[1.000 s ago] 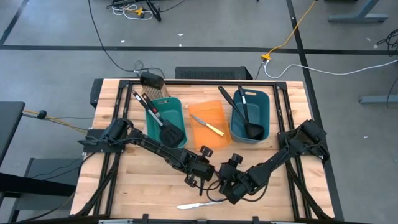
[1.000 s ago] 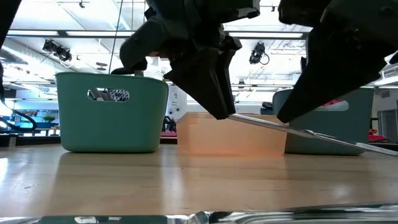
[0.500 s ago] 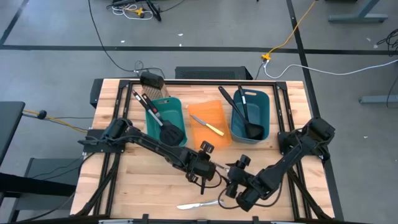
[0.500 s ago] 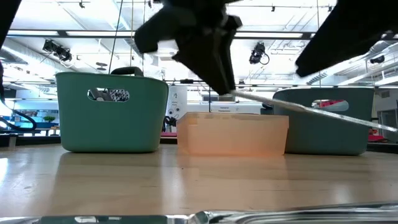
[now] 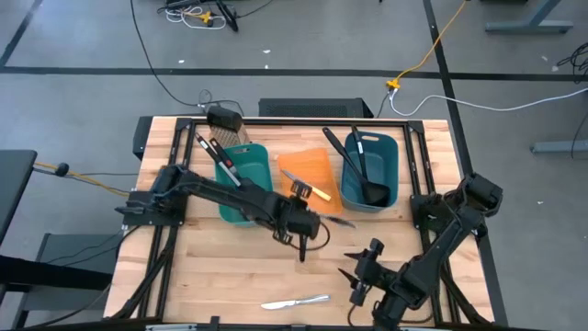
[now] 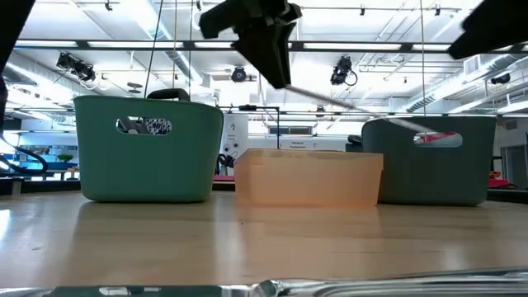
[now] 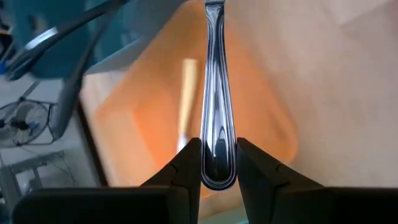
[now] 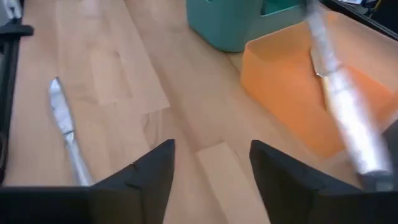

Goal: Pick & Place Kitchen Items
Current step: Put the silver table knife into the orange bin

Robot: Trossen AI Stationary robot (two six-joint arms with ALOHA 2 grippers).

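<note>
1 silver knife (image 7: pixel 217 93) lifted, carried toward orange bin (image 5: pixel 317 175).
Pinched in left gripper (image 5: pixel 308 221); released by spread right gripper (image 5: pixel 363 276). Second knife (image 5: pixel 294 302) left near table edge.

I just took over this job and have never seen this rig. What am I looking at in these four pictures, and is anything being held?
Two dark robot arms work at a wooden table. One camera looks straight down, one sits at table height, and one rides on each wrist. At the back stand a teal bin, an orange bin and a blue-grey bin. The left gripper holds a silver knife in the air beside the orange bin. The right gripper is open and empty near the front. Another silver knife lies on the table.
</note>
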